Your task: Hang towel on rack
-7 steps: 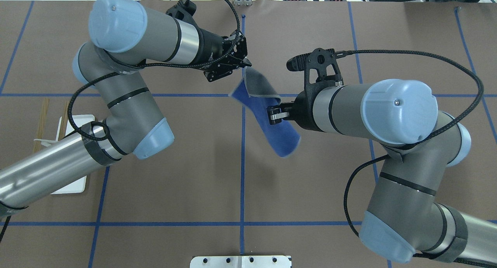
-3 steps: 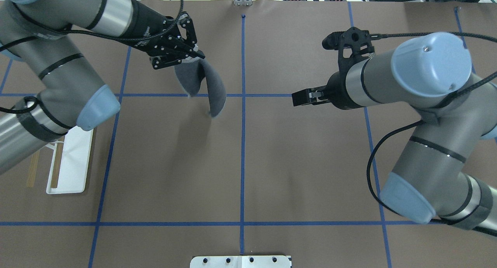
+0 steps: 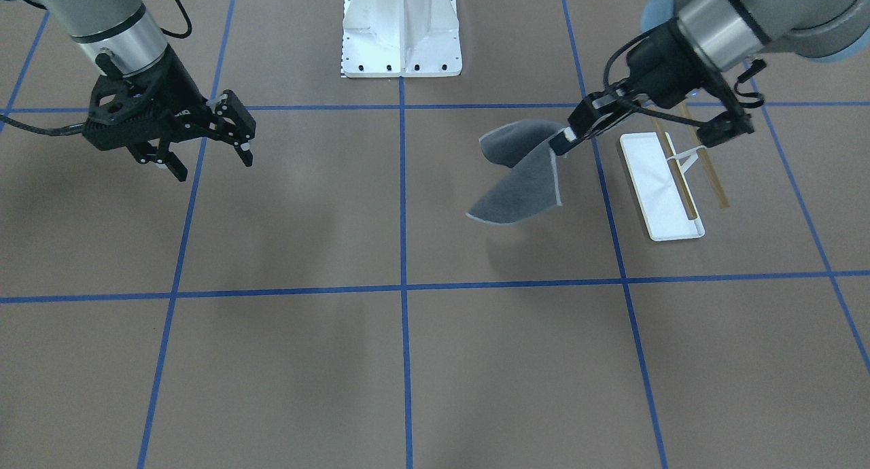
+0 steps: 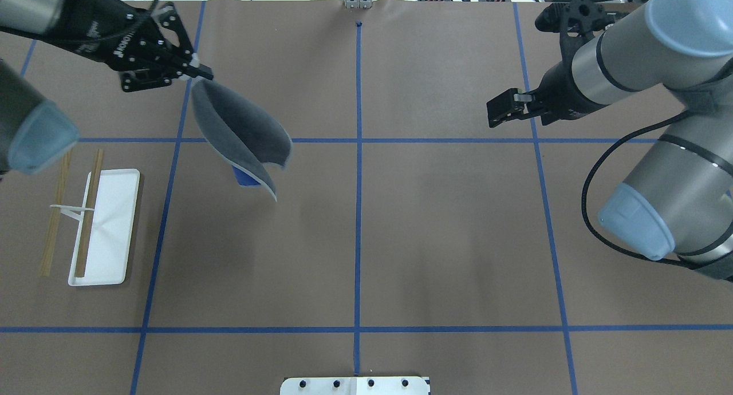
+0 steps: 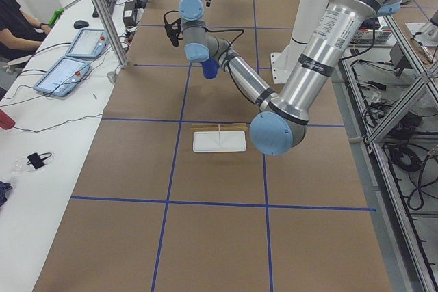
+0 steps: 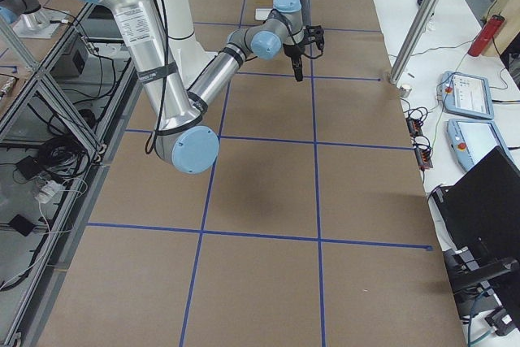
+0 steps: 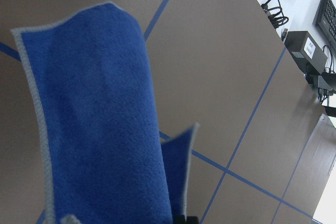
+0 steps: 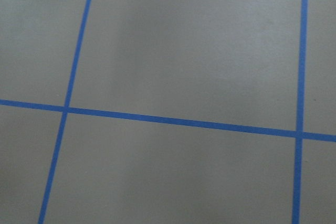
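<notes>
The towel [image 4: 240, 129] hangs in the air from one corner, grey side up, with a bit of blue [image 4: 243, 177] showing below. My left gripper [image 4: 197, 73] is shut on that corner. In the front view the gripper [image 3: 564, 141] holds the towel [image 3: 520, 183] just beside the rack. The left wrist view shows the towel's blue side [image 7: 94, 129]. The rack [image 4: 106, 229] stands at the table's left, a white tray base with two wooden rods [image 4: 89, 212]; it also shows in the front view [image 3: 663, 183]. My right gripper [image 3: 211, 156] is open and empty, far from the towel, also seen from overhead [image 4: 496, 113].
A large white bolted pedestal [image 3: 401, 27] stands at the robot's side of the table, its plate showing at the overhead view's bottom edge [image 4: 355, 385]. Blue tape lines [image 8: 157, 119] cross the brown table cover. An operator sits at a side desk [image 5: 17, 25].
My right gripper let go of the towel and drew back to the right. My left arm swung the towel left, toward the rack.
</notes>
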### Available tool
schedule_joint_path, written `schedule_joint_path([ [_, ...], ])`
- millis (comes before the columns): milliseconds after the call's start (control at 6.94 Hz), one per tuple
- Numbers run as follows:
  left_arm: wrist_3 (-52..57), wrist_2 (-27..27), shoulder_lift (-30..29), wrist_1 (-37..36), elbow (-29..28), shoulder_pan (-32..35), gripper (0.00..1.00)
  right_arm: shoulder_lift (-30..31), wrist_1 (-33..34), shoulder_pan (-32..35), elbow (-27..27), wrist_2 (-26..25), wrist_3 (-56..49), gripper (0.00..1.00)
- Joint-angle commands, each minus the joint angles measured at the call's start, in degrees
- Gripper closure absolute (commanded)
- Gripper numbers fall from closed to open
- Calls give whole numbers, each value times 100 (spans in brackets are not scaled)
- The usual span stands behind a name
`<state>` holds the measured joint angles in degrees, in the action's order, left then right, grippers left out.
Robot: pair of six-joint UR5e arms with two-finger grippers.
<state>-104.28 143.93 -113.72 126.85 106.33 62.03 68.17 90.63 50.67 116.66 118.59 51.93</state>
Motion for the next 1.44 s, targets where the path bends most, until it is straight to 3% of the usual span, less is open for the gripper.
schedule_joint_path([
  [0,869,618,1397,189,631,563,100,3,717,250,-169,147,-410,0],
  [288,1653,619,2333,733,521,573,100,-14,685,294,-389,155,-455,0],
  [865,3657,952,2942,735,-111,1248,100,-23,641,312,-495,155,-455,0],
  [1297,5055,944,3610,744,-401,1372,100,-50,640,321,-496,155,-429,0],
])
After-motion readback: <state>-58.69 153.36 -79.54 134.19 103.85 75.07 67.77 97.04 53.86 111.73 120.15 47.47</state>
